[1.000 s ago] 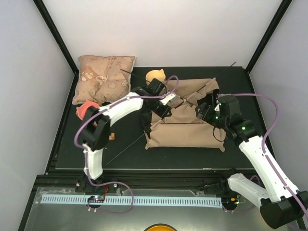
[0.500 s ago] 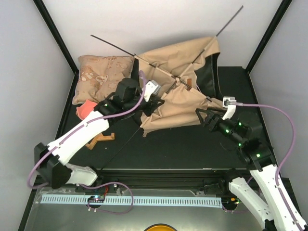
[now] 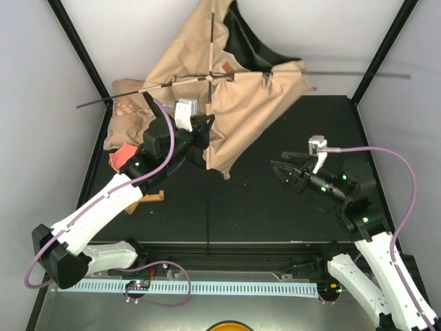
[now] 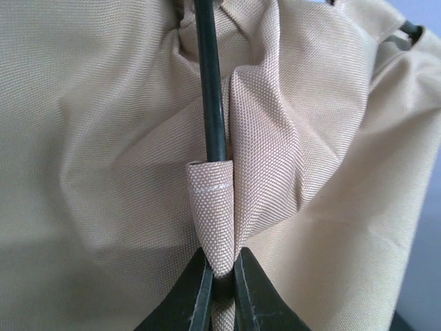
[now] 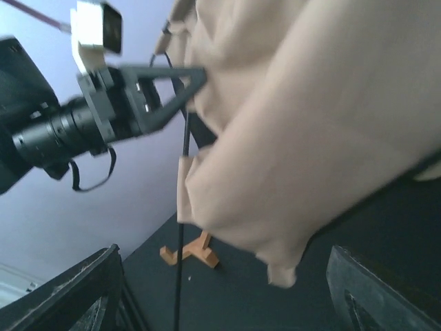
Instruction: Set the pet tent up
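Observation:
The pet tent point(image 3: 241, 103) hangs lifted over the back of the black mat. Its tan canvas is spread on thin black poles point(image 3: 209, 207) that cross near its top, and one pole end reaches down toward the mat. My left gripper point(image 3: 200, 131) is shut on a tan fabric sleeve point(image 4: 210, 207) with a pole point(image 4: 210, 83) running through it; in the left wrist view the left gripper point(image 4: 220, 286) has its jaws pinched on that sleeve. My right gripper point(image 3: 282, 172) stands open right of the tent, apart from it. In the right wrist view the right gripper point(image 5: 227, 303) has nothing between its fingers, and the canvas point(image 5: 310, 124) hangs ahead.
A beige patterned pillow point(image 3: 127, 114) lies at the back left, partly behind the tent. A coral object point(image 3: 122, 155) and a small wooden piece point(image 3: 148, 198) lie on the mat's point(image 3: 275, 221) left side. Black frame posts point(image 3: 83, 55) stand at the back corners.
My left arm has swung the tent up off the mat and toward the back, unfolding it. My right gripper has moved slightly left and risen, staying open.

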Robot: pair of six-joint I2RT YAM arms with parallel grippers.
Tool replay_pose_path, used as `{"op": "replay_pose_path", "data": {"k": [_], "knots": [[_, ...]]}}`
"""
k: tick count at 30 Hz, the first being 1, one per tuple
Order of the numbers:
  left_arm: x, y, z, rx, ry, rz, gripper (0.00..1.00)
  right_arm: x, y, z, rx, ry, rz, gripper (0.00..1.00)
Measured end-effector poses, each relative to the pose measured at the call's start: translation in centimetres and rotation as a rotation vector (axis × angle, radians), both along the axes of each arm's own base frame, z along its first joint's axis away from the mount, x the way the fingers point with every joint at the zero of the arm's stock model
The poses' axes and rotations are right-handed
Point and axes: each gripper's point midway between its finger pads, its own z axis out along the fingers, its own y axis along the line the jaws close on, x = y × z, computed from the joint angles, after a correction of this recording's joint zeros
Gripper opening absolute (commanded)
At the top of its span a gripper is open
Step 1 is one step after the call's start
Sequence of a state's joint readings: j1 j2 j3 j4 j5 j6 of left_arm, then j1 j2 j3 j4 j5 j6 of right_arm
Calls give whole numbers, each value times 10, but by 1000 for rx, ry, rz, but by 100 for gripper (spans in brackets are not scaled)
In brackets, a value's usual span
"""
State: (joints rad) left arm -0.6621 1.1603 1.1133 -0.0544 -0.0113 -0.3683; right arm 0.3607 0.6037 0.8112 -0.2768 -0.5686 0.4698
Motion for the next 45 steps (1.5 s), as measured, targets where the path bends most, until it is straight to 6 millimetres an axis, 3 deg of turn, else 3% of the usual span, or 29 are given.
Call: {"op": "replay_pose_path", "data": {"k": [6, 13, 18, 21, 24, 28, 32, 37, 41, 45], "knots": [[27, -3, 36, -70, -56, 82, 2, 13, 29, -36, -44, 124, 117, 83], [34, 1, 107, -152, -197, 125, 2, -4, 58, -67, -106, 144, 229, 80], [31, 8, 138, -202, -262, 146, 2, -19, 79, -112, -177, 185, 298, 80], [30, 8, 140, -211, -268, 147, 1, -27, 91, -137, -229, 206, 327, 80], [31, 8, 139, -216, -261, 145, 1, -31, 100, -148, -271, 190, 330, 75], [31, 7, 138, -224, -252, 141, 2, -23, 109, -158, -308, 169, 292, 70], [32, 6, 131, -220, -238, 140, 1, -11, 114, -167, -326, 166, 251, 51], [30, 7, 122, -216, -220, 137, 2, -6, 122, -178, -345, 169, 240, 49], [25, 10, 121, -226, -218, 130, 2, -4, 129, -185, -358, 171, 248, 38], [21, 10, 119, -240, -212, 116, 3, -5, 138, -186, -368, 173, 263, 7]]}}
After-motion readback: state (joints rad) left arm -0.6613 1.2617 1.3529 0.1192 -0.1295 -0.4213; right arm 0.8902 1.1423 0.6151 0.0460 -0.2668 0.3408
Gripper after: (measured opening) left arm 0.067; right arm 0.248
